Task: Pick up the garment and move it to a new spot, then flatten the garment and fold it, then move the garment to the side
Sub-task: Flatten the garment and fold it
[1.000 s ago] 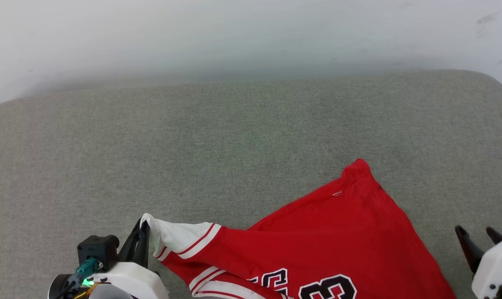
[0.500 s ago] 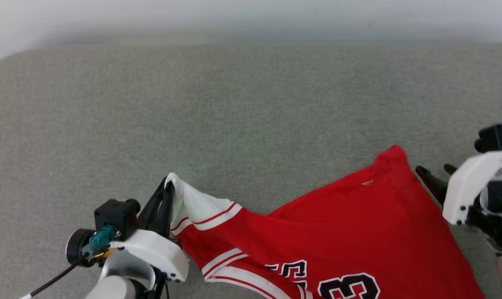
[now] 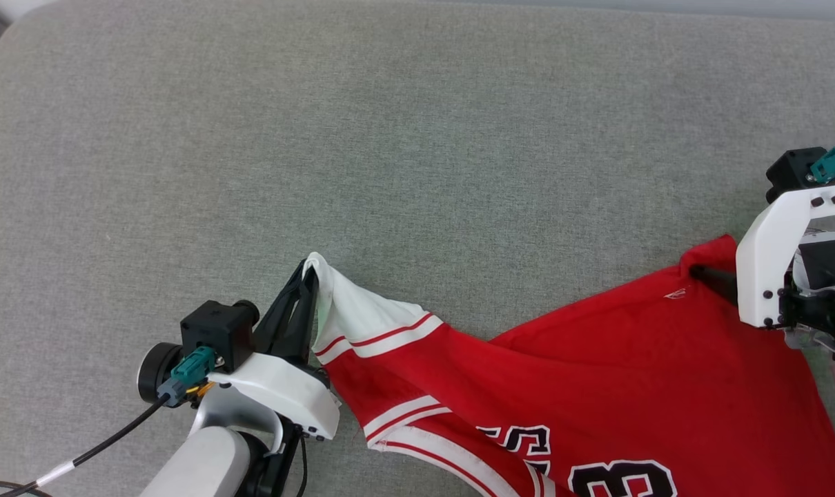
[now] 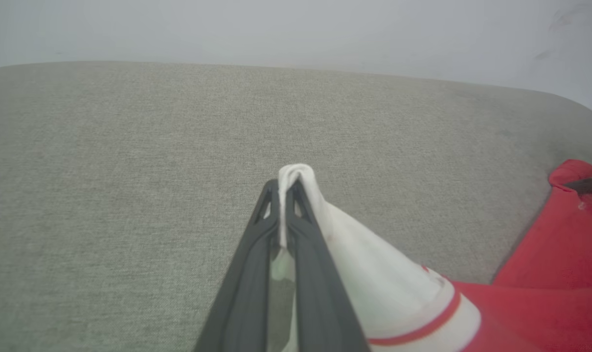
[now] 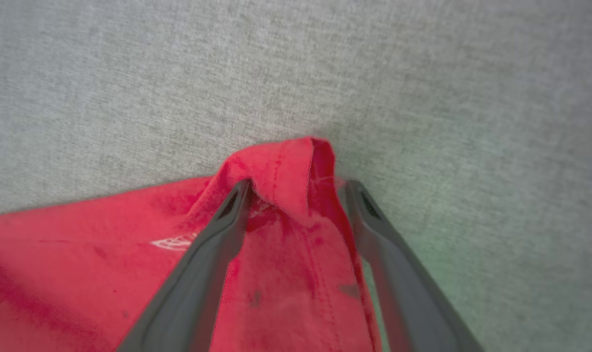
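On my feed the left tool (image 4: 285, 188) is clamped tight on the jersey (image 3: 597, 373). Its two dark fingers are pressed together with a fold of the white trim panel (image 3: 362, 314) pinched between them, and a small loop of white cloth pokes out past the tips. That corner is lifted off the grey fabric cushion (image 3: 417, 138), and the red body of the jersey slopes away from it toward my right.

The right tool (image 5: 297, 188) is spread wide. Its fingers sit either side of the jersey's far red corner, which humps up between them, and I see no pinch on the cloth there.

The rest of the jersey lies spread across the near right part of the cushion, with the black-and-white numbers (image 3: 621, 480) at the lower edge of the head view. A pale wall (image 4: 296, 34) stands behind the cushion.
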Available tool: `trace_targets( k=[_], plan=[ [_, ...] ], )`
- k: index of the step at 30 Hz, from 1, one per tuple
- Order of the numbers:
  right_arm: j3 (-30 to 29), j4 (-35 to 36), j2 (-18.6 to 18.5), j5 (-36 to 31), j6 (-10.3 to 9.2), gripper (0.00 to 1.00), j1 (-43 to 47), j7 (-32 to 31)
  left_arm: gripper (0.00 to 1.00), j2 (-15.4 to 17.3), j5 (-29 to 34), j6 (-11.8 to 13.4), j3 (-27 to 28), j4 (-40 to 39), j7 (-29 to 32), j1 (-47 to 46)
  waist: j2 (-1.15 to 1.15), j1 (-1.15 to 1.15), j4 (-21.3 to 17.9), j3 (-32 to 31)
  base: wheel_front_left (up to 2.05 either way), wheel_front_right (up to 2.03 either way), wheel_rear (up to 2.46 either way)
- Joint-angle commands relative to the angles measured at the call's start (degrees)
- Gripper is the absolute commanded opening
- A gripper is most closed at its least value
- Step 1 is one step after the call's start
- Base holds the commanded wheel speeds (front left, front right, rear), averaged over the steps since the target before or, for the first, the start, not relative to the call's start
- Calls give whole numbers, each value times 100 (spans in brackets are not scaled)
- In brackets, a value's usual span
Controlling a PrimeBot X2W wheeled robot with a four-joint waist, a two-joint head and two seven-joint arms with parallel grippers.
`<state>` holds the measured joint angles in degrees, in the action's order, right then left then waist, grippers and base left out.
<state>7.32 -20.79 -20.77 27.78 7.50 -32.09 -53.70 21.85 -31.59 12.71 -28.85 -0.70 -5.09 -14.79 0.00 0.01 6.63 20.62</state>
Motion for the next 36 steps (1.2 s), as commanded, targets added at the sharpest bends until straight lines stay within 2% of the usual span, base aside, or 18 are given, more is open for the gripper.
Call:
trace_targets(
  k=[1,2,6,11,18,23,28,36],
  plan=[
    [229,-292,97,87,-2,22,212,-219,0,-33,-28,-32,2,75,-56,-65,0,-1,49,7,0,0,0],
    [270,-322,130,166,0,0,231,-271,0,-49,-34,-45,-8,115,-71,-65,0,-1,59,-18,0,0,0],
    [374,-177,-10,181,4,0,126,-21,0,-56,-96,-60,5,245,-106,-31,0,-1,45,-168,0,0,0],
    [345,-16,-224,-143,-3,0,-142,717,0,41,-171,-49,140,341,-119,-101,0,-1,-73,-533,0,0,0],
    [14,-168,-13,-741,-3,0,-311,1783,0,284,-252,-136,410,476,-33,-536,0,-1,-348,-1205,0,0,0],
    [-172,-281,132,-968,-4,0,-504,2305,0,290,-324,-272,538,806,54,-1183,0,-1,-447,-1487,0,0,0],
    [-209,-519,214,-1194,-4,0,-870,2723,0,149,-338,-445,601,1529,120,-2249,0,-1,-569,-1654,0,0,0],
    [-270,-793,185,-1547,-5,0,-1867,3227,0,-1,-107,-722,598,2798,-21,-4120,0,-1,-688,-1398,0,0,0]
  ],
)
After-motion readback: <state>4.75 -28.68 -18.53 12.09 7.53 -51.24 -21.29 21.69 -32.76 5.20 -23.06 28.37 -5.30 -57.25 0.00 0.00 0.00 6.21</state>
